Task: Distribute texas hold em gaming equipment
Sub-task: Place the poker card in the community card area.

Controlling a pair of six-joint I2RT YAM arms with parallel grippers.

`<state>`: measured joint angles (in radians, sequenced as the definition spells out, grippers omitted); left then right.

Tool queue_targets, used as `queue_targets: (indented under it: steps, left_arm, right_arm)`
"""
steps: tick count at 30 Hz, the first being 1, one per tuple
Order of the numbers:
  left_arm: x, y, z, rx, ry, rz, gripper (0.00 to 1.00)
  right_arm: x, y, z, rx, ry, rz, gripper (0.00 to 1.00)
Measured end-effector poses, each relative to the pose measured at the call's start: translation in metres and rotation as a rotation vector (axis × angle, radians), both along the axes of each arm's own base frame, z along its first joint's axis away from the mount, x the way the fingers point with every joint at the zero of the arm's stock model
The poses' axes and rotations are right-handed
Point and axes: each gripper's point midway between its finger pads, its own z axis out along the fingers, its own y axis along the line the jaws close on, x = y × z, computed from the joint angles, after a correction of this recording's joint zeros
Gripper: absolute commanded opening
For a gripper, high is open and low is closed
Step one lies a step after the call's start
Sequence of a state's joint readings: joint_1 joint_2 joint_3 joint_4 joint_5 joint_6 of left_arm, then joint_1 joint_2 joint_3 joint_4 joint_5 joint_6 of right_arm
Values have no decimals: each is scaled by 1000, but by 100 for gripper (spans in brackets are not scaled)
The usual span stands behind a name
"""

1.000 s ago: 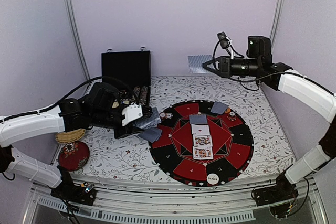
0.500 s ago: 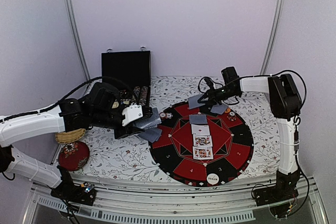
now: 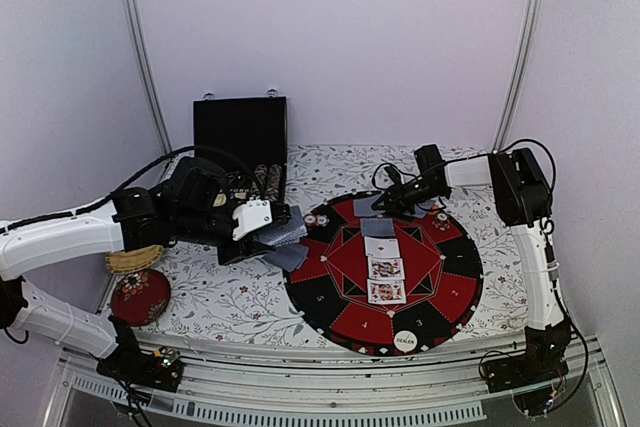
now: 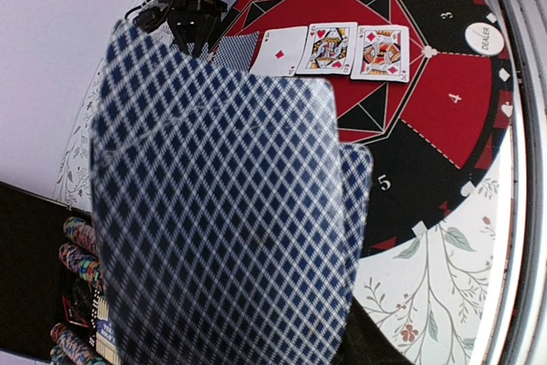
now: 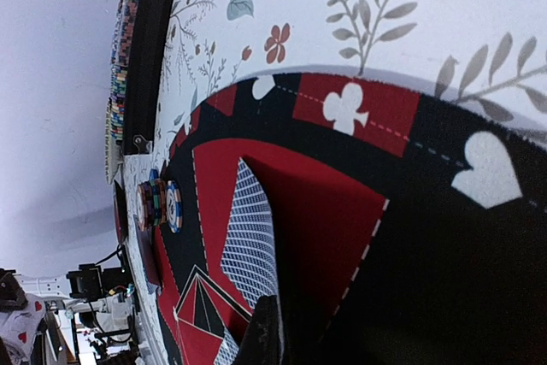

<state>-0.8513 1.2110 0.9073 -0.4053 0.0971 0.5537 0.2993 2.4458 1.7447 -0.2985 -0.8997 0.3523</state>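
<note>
Three face-up cards (image 3: 385,269) lie on my mat (image 3: 455,292), DEALER button (image 3: 405,341) placed; my right claw (image 3: 392,199) pinches another card (image 5: 248,245), left claw (image 3: 268,230) pinching the undealt deck (image 4: 222,211).

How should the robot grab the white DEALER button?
Probably by its round rim, coming straight down from above. The DEALER button lies flat on the mat, thin and alone, so only opposite edges offer a pinch.
</note>
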Motion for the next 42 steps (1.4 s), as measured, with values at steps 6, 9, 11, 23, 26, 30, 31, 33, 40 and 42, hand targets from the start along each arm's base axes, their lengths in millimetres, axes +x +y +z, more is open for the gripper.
queue_targets:
  steps: [6, 9, 11, 23, 26, 30, 31, 33, 40, 42]
  left_arm:
    - [0, 0, 0, 0, 0, 0, 44]
    - [0, 0, 0, 0, 0, 0, 44]
    - [0, 0, 0, 1, 0, 0, 44]
    - [0, 0, 0, 1, 0, 0, 44]
    - [0, 0, 0, 1, 0, 0, 44]
    - [0, 0, 0, 1, 0, 0, 44]
    - [0, 0, 0, 1, 0, 0, 44]
    - [0, 0, 0, 1, 0, 0, 44]
    - [0, 0, 0, 1, 0, 0, 44]
    - [0, 0, 0, 1, 0, 0, 44]
  right_arm:
    - [5, -1, 0, -8, 2, -28, 2]
    - [6, -2, -1, -16, 0, -30, 2]
    - [6, -3, -2, -24, -5, -29, 2]
    - [5, -14, 0, -127, -51, -32, 2]
    - [5, -16, 0, -144, -58, -29, 2]
    - [4, -17, -1, -153, -63, -24, 3]
    - [4, -18, -1, -154, -64, -23, 5]
    - [4, -18, 0, -160, -68, -21, 12]
    - [6, -24, 6, -209, -80, -43, 28]
    - [8, -28, 11, -235, -97, -54, 32]
